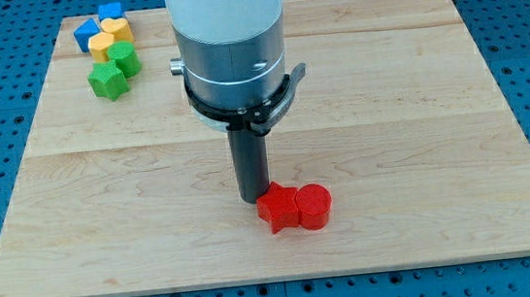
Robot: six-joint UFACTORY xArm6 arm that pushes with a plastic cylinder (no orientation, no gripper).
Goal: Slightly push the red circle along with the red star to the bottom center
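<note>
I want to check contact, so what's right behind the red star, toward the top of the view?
My rod stands just behind the red star, its tip at the star's upper-left edge. Actual contact is hidden. The red circle touches the star's right side.

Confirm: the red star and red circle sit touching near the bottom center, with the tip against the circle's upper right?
Not quite. The camera view shows my tip against the upper left of the red star, not the red circle. The rest holds: the two red blocks touch, near the bottom center of the board.
</note>
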